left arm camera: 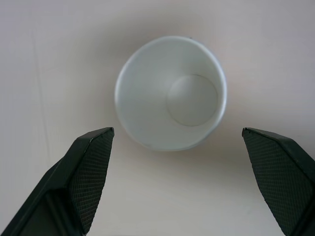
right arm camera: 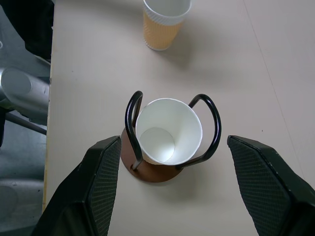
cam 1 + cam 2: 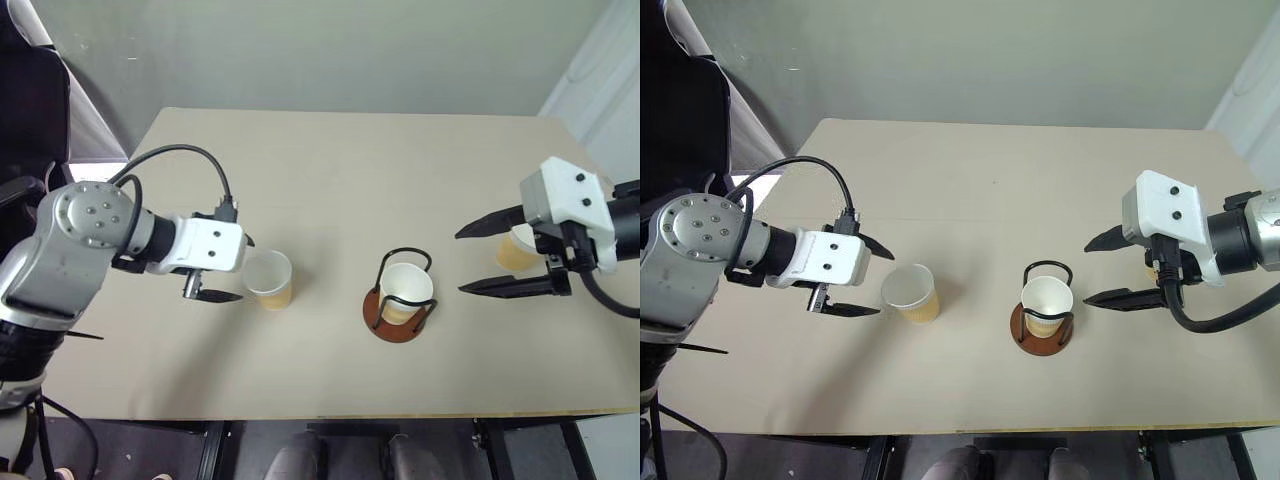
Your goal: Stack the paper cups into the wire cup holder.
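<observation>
**Paper, wire and matt plastic on a smooth tabletop**

The paper cups (image 3: 269, 279) look matt: plain white inside, tan outside, and the outer wall of one shows fine ribbing in the right wrist view. The wire cup holder (image 2: 170, 140) has glossy black wire loops over a smooth reddish-brown disc. The table (image 3: 350, 160) is a smooth, matt beige surface. The left gripper (image 1: 184, 184) and the right gripper (image 2: 184, 191) have matt black fingers with cross-hatched, textured pads.
</observation>
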`<state>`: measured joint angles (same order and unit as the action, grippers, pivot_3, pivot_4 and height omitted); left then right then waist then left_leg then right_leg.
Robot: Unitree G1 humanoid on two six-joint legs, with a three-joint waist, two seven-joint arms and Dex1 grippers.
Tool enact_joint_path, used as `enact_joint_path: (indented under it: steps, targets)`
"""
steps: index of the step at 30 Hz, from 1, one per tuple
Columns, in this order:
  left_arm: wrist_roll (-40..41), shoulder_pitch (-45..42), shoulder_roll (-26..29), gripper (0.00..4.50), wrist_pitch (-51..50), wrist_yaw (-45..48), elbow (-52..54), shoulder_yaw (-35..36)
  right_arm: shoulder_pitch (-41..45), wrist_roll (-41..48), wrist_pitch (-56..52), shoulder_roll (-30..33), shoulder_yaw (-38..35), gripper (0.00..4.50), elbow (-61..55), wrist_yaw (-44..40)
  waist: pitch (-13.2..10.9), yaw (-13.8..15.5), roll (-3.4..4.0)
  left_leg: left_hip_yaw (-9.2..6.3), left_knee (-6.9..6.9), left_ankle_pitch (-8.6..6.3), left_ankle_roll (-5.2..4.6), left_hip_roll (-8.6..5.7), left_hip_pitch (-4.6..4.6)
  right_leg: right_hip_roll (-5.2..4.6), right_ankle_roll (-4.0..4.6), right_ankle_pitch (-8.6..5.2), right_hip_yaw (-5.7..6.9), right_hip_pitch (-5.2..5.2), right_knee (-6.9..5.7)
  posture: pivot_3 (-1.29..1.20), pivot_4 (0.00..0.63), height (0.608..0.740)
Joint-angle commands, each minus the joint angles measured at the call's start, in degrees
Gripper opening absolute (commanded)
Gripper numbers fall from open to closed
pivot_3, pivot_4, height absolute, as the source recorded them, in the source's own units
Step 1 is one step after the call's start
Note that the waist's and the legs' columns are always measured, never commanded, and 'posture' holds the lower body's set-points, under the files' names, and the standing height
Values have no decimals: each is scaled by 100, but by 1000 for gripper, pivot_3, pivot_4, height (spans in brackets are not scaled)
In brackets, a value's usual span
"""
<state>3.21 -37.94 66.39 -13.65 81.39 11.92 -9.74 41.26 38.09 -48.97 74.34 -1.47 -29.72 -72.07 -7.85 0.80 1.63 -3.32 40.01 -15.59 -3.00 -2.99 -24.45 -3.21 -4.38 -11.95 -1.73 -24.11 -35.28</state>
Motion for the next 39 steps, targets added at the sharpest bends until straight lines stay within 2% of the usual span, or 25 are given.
enact_joint_path:
  steps: [1,11,12,15,25,35,39]
  targets:
    - [7,-36,-10,4500,107,111,-28,9,48,68,48,56,-243,3489,-87,11,0,0,0,0,0,0,0,0,0,0,0,0,0,0,0,0,150,740]
    - [-279,-374,-357,4500,508,379,-393,-471,-18,148,3,9,-296,3489,-136,110,0,3,0,0,2,0,0,0,1,0,2,-1,0,-3,-11,0,150,740]
    - [-311,-411,-417,4321,535,397,-423,-533,-29,146,11,4,-291,3517,-134,114,0,6,0,-1,3,0,1,0,1,-1,2,-1,0,-4,-13,0,150,740]
    - [-357,-478,-534,3654,593,469,-498,-625,-20,119,40,-23,-253,3528,-122,137,0,-4,0,-1,4,0,0,0,1,-1,2,-1,0,-3,-15,0,150,740]
    - [-234,-853,-719,36,597,816,-752,-642,-85,57,89,-79,-268,3528,-108,268,0,-7,0,-1,5,0,1,0,0,-1,2,-1,-1,-7,-19,0,150,740]
    - [68,-1004,-777,12,546,1077,-808,-610,-124,137,10,-143,-300,3528,-141,407,0,-6,0,-1,5,0,0,0,-1,-1,2,-1,0,-8,-20,0,150,740]
    - [460,-1511,-917,12,337,1111,-957,-653,-223,90,47,-66,-327,3528,-117,368,0,9,-1,-2,8,0,0,0,-4,-1,2,-1,2,-8,-21,0,150,740]
